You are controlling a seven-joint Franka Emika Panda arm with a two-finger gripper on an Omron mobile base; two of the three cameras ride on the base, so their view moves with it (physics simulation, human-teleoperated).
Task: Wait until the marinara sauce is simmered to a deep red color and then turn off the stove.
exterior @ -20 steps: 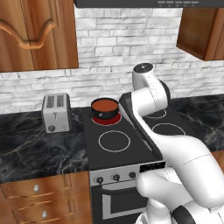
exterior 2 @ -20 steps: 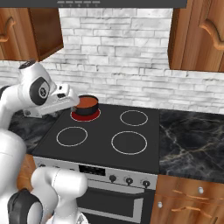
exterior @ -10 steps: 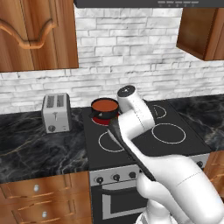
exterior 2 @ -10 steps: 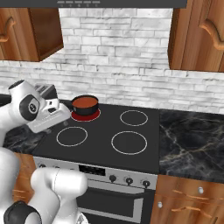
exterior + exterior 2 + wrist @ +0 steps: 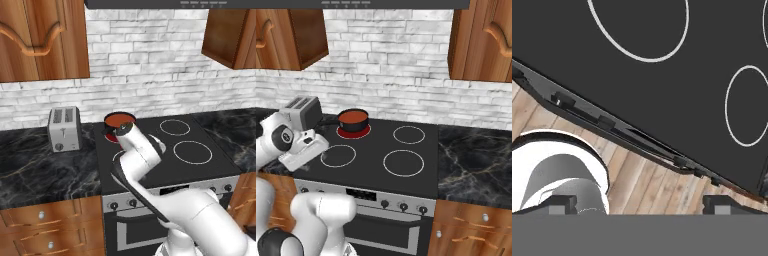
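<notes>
The marinara sauce (image 5: 119,120) is a smooth orange-red disc in a small black saucepan (image 5: 352,120) on the back left burner, whose ring glows red (image 5: 354,131). The stove (image 5: 421,155) is a black glass cooktop with white-ringed burners and a steel front panel of dark knobs (image 5: 402,205). My hand (image 5: 306,149) hangs over the stove's front left corner, apart from the pan. In the hand view my gripper (image 5: 640,206) is open with nothing between its fingers. It looks down on the cooktop (image 5: 662,85), the knob row (image 5: 604,121) and the wood floor.
A silver toaster (image 5: 65,128) stands on the dark marble counter (image 5: 45,170) left of the stove. More counter (image 5: 476,155) lies to the right. Wooden cabinets hang above on both sides, and a brick wall stands behind. My bent arm (image 5: 135,150) crosses the left burners.
The arm has folded down and swung toward the stove's front left corner, bringing the hand lower. The pan and sauce have not moved.
</notes>
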